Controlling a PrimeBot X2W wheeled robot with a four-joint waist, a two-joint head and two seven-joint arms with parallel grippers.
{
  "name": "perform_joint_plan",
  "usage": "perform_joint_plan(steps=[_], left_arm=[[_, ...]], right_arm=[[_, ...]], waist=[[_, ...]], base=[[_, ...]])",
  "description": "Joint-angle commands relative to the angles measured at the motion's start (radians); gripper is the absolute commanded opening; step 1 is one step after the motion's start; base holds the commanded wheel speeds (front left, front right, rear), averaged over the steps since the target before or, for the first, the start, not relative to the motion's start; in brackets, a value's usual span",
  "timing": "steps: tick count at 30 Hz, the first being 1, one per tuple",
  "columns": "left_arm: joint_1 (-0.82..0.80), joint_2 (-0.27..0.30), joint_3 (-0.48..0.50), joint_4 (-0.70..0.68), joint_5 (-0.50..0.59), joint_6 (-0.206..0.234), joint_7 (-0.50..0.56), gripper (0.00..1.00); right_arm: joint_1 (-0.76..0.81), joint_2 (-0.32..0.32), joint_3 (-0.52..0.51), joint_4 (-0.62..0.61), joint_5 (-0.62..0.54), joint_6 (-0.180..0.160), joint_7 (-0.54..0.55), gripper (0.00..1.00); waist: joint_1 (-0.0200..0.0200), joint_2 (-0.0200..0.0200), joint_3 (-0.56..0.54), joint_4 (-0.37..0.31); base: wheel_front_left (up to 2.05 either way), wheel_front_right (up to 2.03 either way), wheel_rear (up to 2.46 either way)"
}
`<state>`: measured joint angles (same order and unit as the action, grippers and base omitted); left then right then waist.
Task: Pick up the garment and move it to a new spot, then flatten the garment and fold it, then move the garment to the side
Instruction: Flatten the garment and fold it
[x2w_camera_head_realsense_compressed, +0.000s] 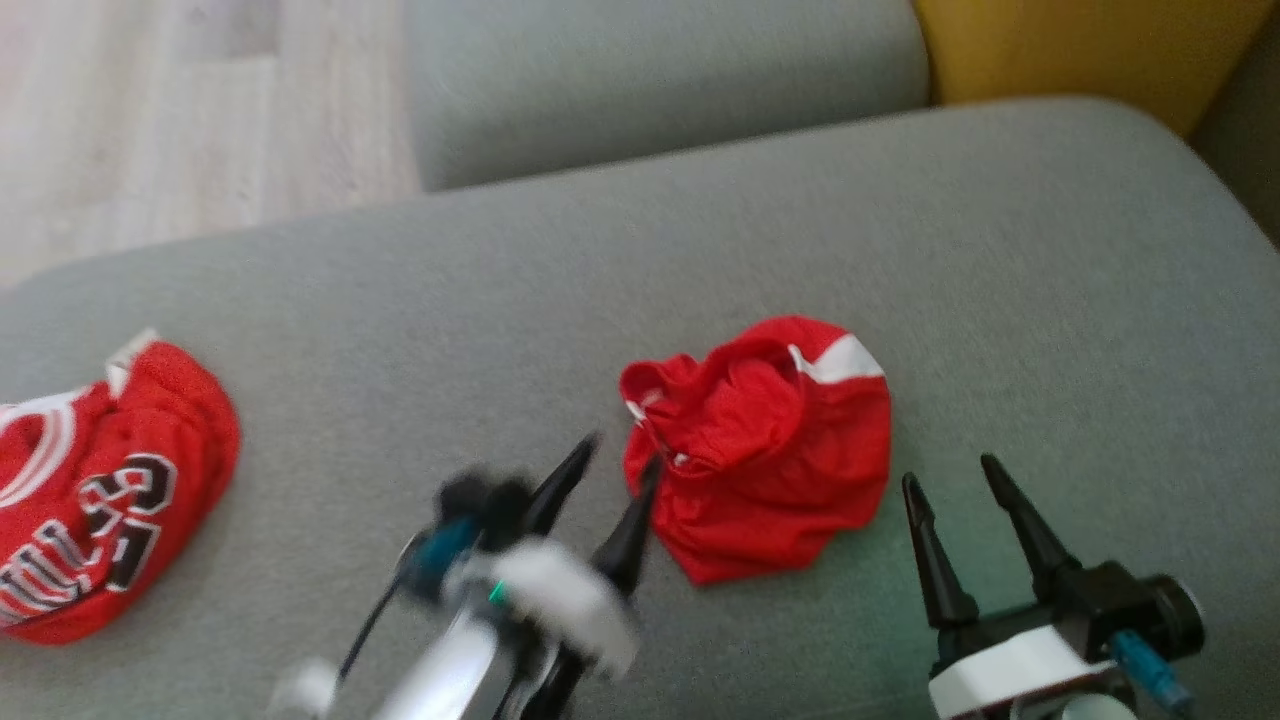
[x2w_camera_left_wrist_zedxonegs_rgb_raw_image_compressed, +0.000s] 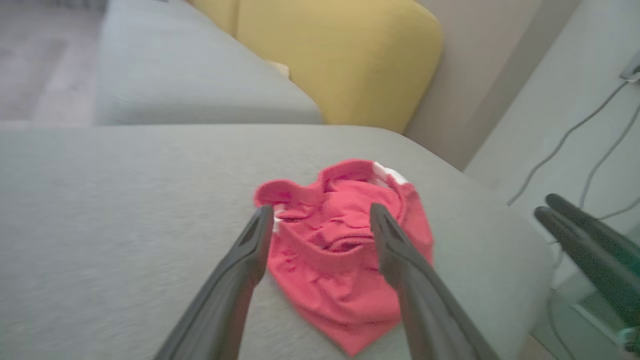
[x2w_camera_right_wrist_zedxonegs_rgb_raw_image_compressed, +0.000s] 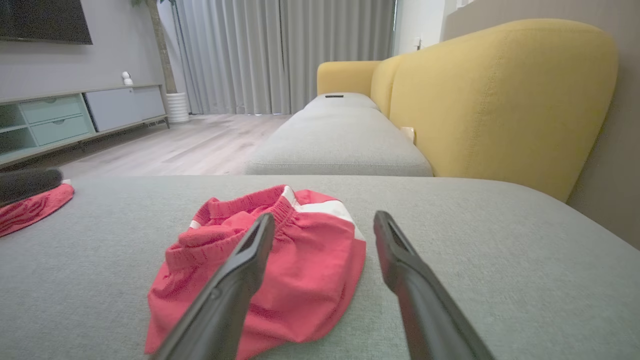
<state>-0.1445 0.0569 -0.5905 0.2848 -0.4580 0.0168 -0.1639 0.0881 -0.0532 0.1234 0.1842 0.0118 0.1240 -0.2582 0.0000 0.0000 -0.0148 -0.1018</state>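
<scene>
The garment (x2w_camera_head_realsense_compressed: 765, 450) is a crumpled pair of red shorts with a white stripe, lying in a heap on the grey sofa cushion (x2w_camera_head_realsense_compressed: 640, 260). It shows in the left wrist view (x2w_camera_left_wrist_zedxonegs_rgb_raw_image_compressed: 345, 250) and the right wrist view (x2w_camera_right_wrist_zedxonegs_rgb_raw_image_compressed: 280, 265) too. My left gripper (x2w_camera_head_realsense_compressed: 620, 460) is open, blurred by motion, its fingertips at the garment's left edge. My right gripper (x2w_camera_head_realsense_compressed: 950, 475) is open and empty, hovering just right of the garment. In the left wrist view the left gripper (x2w_camera_left_wrist_zedxonegs_rgb_raw_image_compressed: 320, 215) frames the heap; the right gripper (x2w_camera_right_wrist_zedxonegs_rgb_raw_image_compressed: 322, 220) in its own view points past the garment's right side.
A second red garment with black and white lettering (x2w_camera_head_realsense_compressed: 95, 490) lies at the cushion's left end. A yellow sofa back (x2w_camera_right_wrist_zedxonegs_rgb_raw_image_compressed: 500, 95) rises behind, another grey cushion (x2w_camera_head_realsense_compressed: 660, 80) beyond. Wooden floor (x2w_camera_head_realsense_compressed: 190, 110) lies far left. The right gripper's fingers (x2w_camera_left_wrist_zedxonegs_rgb_raw_image_compressed: 585, 245) show in the left wrist view.
</scene>
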Motion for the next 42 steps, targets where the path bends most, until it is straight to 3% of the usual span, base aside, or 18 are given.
perform_joint_plan(steps=[1, 9, 13, 26, 27, 28, 34, 42], left_arm=[[-0.120, -0.007, -0.017, -0.032, -0.058, 0.002, 0.026, 1.00], [-0.426, -0.007, -0.215, 0.049, -0.359, 0.073, 0.148, 1.00], [-0.508, -0.007, -0.274, 0.115, -0.530, 0.071, 0.195, 1.00], [-0.666, -0.007, -0.375, 0.319, -0.657, 0.084, 0.139, 1.00], [-0.673, -0.007, -0.380, 0.330, -0.663, 0.084, 0.128, 0.45], [-0.679, -0.007, -0.386, 0.340, -0.670, 0.081, 0.122, 0.00], [-0.716, -0.007, -0.427, 0.365, -0.702, 0.049, 0.101, 0.00], [-0.868, -0.007, -0.430, 0.291, -0.761, -0.024, 0.137, 0.00]], right_arm=[[-0.057, -0.022, 0.025, -0.041, -0.002, 0.007, -0.004, 1.00], [-0.134, -0.023, 0.055, -0.059, 0.006, 0.007, -0.004, 1.00], [-0.158, -0.016, 0.066, -0.060, 0.012, 0.007, -0.004, 1.00], [-0.182, -0.004, 0.062, -0.056, 0.017, 0.007, -0.004, 1.00], [-0.183, -0.003, 0.062, -0.056, 0.017, 0.007, -0.004, 1.00], [-0.184, -0.002, 0.061, -0.056, 0.017, 0.007, -0.004, 1.00], [-0.176, 0.001, 0.061, -0.050, 0.018, 0.007, -0.004, 1.00], [-0.150, 0.002, 0.076, -0.034, 0.022, 0.007, -0.004, 1.00]], waist=[[0.0000, 0.0000, 0.061, -0.044], [0.0000, 0.0000, 0.181, -0.117], [0.0000, 0.0000, 0.217, -0.152], [0.0000, 0.0000, 0.261, -0.200], [0.0000, 0.0000, 0.261, -0.202], [0.0000, 0.0000, 0.260, -0.204], [0.0000, 0.0000, 0.237, -0.211], [0.0000, 0.0000, 0.136, -0.219]], base=[[0.00, 0.00, 0.00], [0.00, 0.00, 0.00], [0.00, 0.00, 0.00], [0.00, 0.00, 0.00], [0.00, 0.00, 0.00], [0.00, 0.00, 0.00], [0.00, 0.00, 0.00], [0.00, 0.00, 0.00]])
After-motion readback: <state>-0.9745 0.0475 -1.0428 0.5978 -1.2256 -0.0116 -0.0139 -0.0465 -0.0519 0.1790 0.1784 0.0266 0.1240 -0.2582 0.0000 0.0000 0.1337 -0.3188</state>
